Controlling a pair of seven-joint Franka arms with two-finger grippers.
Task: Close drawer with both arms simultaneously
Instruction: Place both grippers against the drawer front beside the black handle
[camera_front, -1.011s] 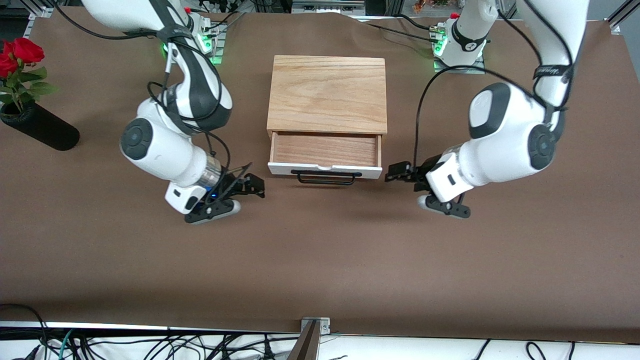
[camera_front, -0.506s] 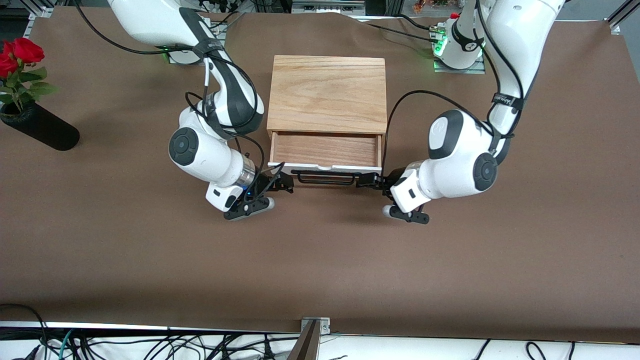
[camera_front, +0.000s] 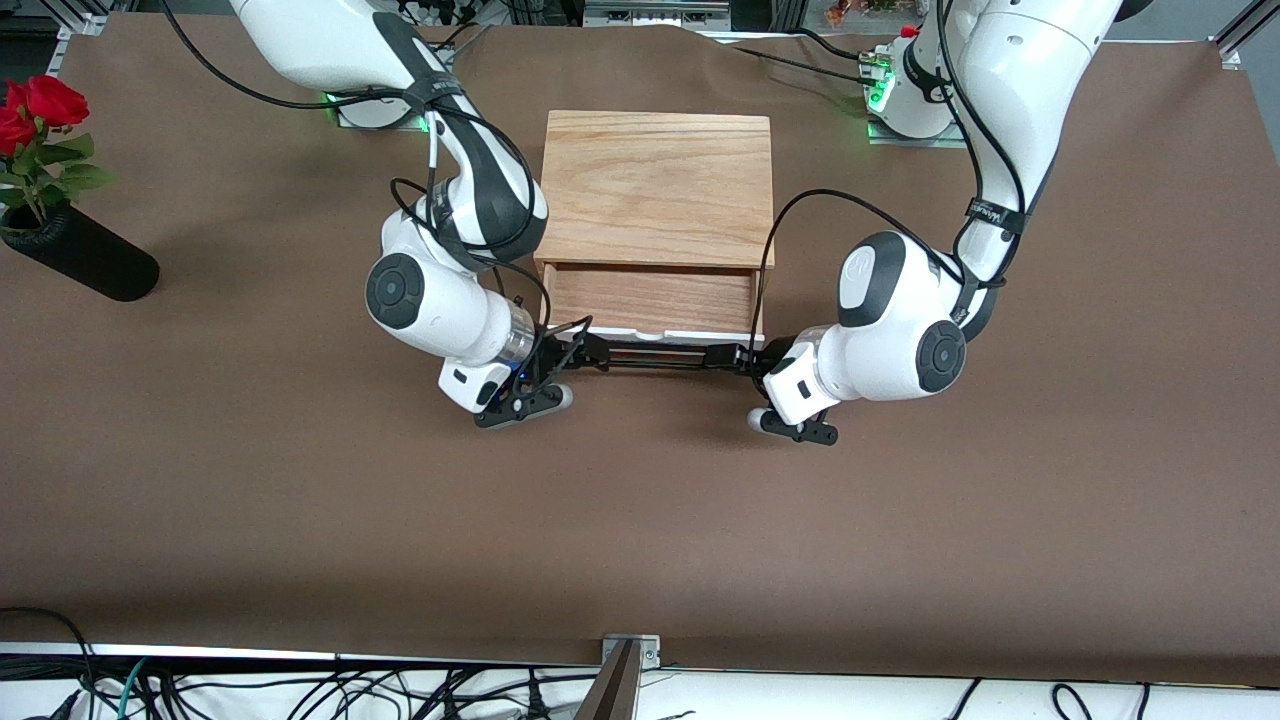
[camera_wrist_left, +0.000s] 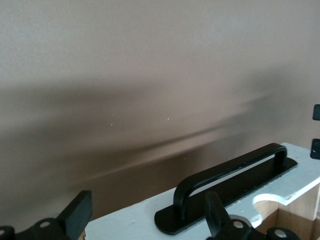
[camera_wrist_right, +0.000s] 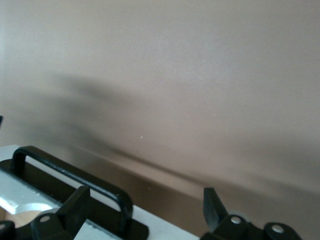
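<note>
1. Left arm's black two-finger gripper (camera_front: 738, 357): low at the drawer front, at the handle end toward the left arm's side; fingers (camera_wrist_left: 216, 220) spread apart, straddling the front panel corner, gripping nothing.
2. Right arm's black two-finger gripper (camera_front: 583, 352): mirrored at the other handle end; fingers (camera_wrist_right: 75, 207) likewise released.
3. Shallow drawer with white front panel (camera_front: 655, 334) and long black wire handle (camera_front: 655, 356): partly pulled out, wood-grain floor exposed.
4. Small oak-coloured box (camera_front: 656, 188): mid-table, holding the drawer, farther from the front camera.
5. Black cylindrical vase with red roses (camera_front: 80, 255): lies well apart at the right arm's end.
</note>
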